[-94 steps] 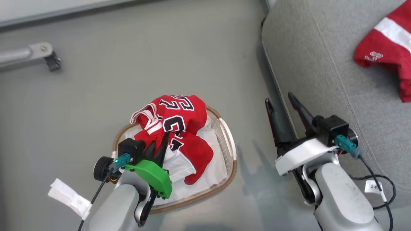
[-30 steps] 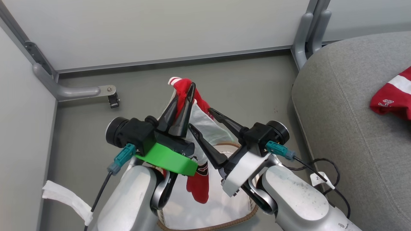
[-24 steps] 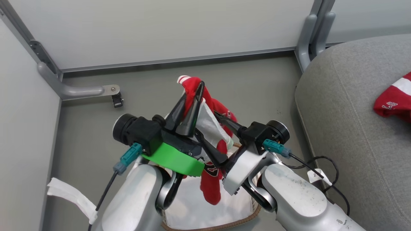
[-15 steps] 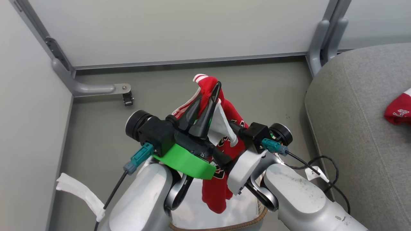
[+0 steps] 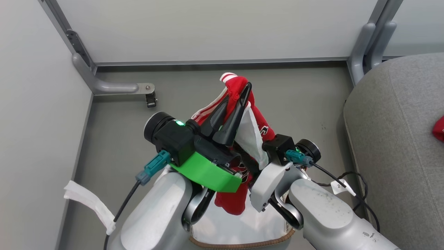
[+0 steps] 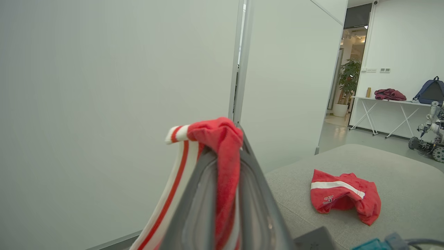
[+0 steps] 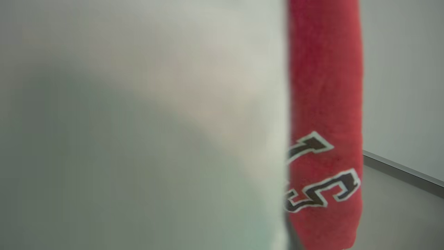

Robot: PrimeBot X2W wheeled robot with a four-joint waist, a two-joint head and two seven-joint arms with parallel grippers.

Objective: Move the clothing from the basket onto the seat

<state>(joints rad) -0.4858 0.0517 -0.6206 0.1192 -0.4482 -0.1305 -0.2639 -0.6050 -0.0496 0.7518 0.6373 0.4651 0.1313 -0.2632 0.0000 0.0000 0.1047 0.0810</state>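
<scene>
Here the left end effector [image 5: 237, 93] is closed tight on a bunched fold of a red garment [image 5: 232, 203], its two dark fingers pressed together with the cloth and a red-and-white striped trim sticking out past the tips. In the left wrist view the same left end effector [image 6: 227, 152] pinches the red garment [image 6: 222, 135] up in the air against pale wall panels [image 6: 104, 86]. The rest of the garment hangs down between the two arms, above the basket [image 5: 242, 244], whose brown rim and white liner [image 5: 242, 225] sit on the floor [image 5: 114, 139] under the forearms. A white fold of cloth [image 5: 251, 132] hangs with the red one and covers the fingers of the right end effector [image 5: 274, 147], so I cannot tell how far they are open or whether they grip anything. The right wrist view is blurred white on its left, with the red garment [image 7: 324, 104] and its black-and-white lettering close on the right. A second red garment [image 6: 341, 196] lies crumpled on top of the grey seat [image 6: 399, 173], away from its near edge.
</scene>
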